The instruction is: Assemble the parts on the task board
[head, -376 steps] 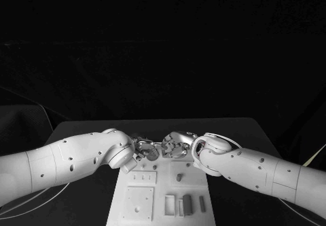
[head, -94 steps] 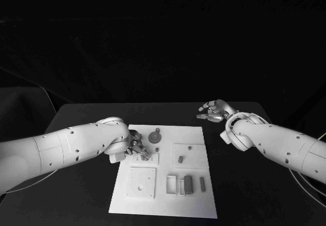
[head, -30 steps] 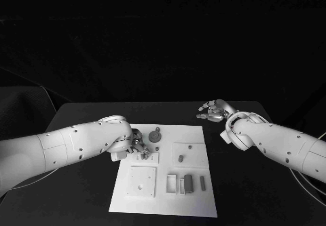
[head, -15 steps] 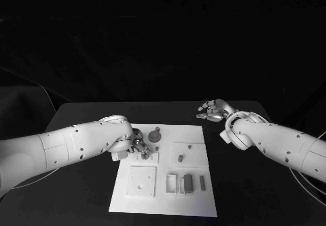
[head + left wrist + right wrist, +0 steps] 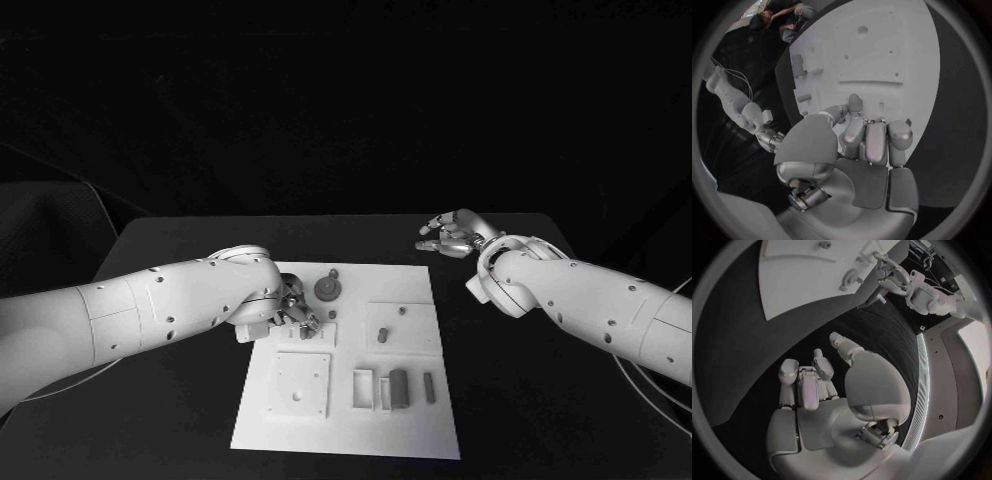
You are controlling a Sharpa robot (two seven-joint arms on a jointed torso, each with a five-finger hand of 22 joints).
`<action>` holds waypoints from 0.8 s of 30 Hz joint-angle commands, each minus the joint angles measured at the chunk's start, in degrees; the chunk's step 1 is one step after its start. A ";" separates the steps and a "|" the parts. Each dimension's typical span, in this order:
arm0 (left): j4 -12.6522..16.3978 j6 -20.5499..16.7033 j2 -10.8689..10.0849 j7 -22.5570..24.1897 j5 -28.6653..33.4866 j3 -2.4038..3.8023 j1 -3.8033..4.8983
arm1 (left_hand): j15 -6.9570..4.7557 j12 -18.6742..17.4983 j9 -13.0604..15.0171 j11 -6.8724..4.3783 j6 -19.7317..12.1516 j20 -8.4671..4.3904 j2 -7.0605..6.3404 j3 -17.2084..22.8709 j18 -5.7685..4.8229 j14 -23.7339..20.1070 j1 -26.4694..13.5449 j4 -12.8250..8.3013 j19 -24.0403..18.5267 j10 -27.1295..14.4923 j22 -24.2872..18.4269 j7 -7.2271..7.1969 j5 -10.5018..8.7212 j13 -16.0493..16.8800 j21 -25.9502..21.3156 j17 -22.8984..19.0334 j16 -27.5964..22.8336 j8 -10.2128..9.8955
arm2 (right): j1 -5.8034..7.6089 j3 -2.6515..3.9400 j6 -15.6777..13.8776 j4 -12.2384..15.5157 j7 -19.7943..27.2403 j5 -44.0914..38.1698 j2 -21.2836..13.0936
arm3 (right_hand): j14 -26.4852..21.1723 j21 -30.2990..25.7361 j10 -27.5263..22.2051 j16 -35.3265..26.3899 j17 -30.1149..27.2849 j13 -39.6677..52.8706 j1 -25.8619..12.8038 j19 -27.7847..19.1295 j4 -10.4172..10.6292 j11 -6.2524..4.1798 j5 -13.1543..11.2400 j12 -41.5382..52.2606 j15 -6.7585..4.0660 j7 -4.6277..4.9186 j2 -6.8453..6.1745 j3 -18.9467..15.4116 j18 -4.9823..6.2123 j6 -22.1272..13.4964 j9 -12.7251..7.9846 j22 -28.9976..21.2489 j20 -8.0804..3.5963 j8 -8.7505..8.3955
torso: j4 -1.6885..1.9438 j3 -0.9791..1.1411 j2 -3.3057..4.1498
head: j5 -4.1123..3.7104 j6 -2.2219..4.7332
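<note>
The white task board lies mid-table. My left hand is low over its left side, fingertips down at a small slotted plate. In the left wrist view the left hand has its fingers curled, with the thumb meeting one fingertip. I cannot make out a part between them. A grey gear and a peg stand just beyond the hand. My right hand hangs over the black table past the board's far right corner, fingers curled in on nothing.
A short grey pin stands in the right recessed plate. A square plate with a hole lies near the front left. Beside it are white frames and grey blocks. Bare black table flanks the board.
Both hands met at the board's far end 12.5 s ago; the right has since drawn off to the table and the left sits at the slotted plate. Over the last second both barely move.
</note>
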 commanded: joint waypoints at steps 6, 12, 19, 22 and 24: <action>0.20 0.50 -0.14 1.10 -1.28 -0.07 -0.13 | -0.43 0.35 0.14 -1.37 0.27 -0.07 -0.94 12.63 5.79 0.12 -0.93 -13.59 0.48 -0.77 0.12 1.16 0.84 0.08 7.07 -0.08 0.22 -0.35 | 0.00 0.02 0.79 0.11 0.24 0.04 -0.01 | -0.39 3.38 -0.38 0.17 -0.01 -0.08 -0.35 0.20 0.29 0.11 0.34 -0.30 -0.08 1.22 0.24 -0.05 0.75 0.74 0.07 -0.10 -0.10 0.34 | 0.02 -0.01 -0.01 | -0.05 -0.07; 0.30 -0.25 -0.25 1.94 -2.68 -0.07 -0.13 | -0.45 0.38 0.22 -1.39 0.10 -0.10 -1.07 12.40 5.86 0.15 -0.98 -13.70 0.55 -0.77 0.15 1.17 0.82 0.09 7.05 -0.11 0.25 -0.40 | -0.01 0.02 0.80 0.07 0.25 0.04 -0.02 | -0.40 3.37 -0.38 0.17 -0.02 -0.09 -0.38 0.20 0.31 0.11 0.34 -0.30 -0.08 1.22 0.25 -0.05 0.75 0.74 0.07 -0.10 -0.10 0.34 | 0.00 0.00 0.01 | -0.06 -0.03; 0.91 0.62 -0.57 2.92 -4.52 -0.07 -0.14 | -0.49 0.45 0.46 -1.46 0.44 -0.16 -0.57 12.59 6.02 0.24 -0.29 -13.99 0.66 -0.70 0.20 0.97 0.63 0.12 7.05 -0.14 0.32 -0.13 | -0.01 0.02 0.88 0.17 0.28 0.04 -0.09 | -0.39 3.37 -0.39 0.18 -0.01 -0.09 -0.42 0.19 0.33 0.12 0.34 -0.30 -0.08 1.22 0.26 -0.06 0.75 0.74 0.07 -0.10 -0.09 0.34 | 0.01 0.02 0.00 | -0.08 -0.18; 1.20 0.91 -0.76 2.96 -4.52 -0.07 -0.14 | -0.48 0.45 0.53 -1.47 0.60 -0.17 -0.57 12.60 6.04 0.26 -0.13 -14.06 0.68 -0.67 0.22 0.90 0.58 0.11 7.05 -0.14 0.33 -0.03 | -0.01 0.02 0.89 0.28 0.26 0.04 -0.16 | -0.40 3.37 -0.39 0.17 -0.02 -0.09 -0.45 0.19 0.34 0.12 0.34 -0.30 -0.08 1.23 0.27 -0.06 0.75 0.73 0.06 -0.11 -0.09 0.34 | -0.02 0.01 0.01 | -0.09 -0.22; 1.28 1.00 -0.87 2.96 -4.51 -0.07 -0.14 | -0.48 0.46 0.53 -1.48 0.62 -0.17 -0.57 12.60 6.04 0.26 -0.12 -14.06 0.68 -0.66 0.22 0.90 0.58 0.11 7.05 -0.14 0.33 -0.02 | -0.02 0.02 0.89 0.27 0.25 0.04 -0.16 | -0.41 3.37 -0.39 0.17 -0.03 -0.10 -0.46 0.19 0.35 0.12 0.34 -0.30 -0.08 1.23 0.27 -0.06 0.75 0.73 0.06 -0.11 -0.09 0.34 | -0.02 0.02 0.00 | -0.12 -0.24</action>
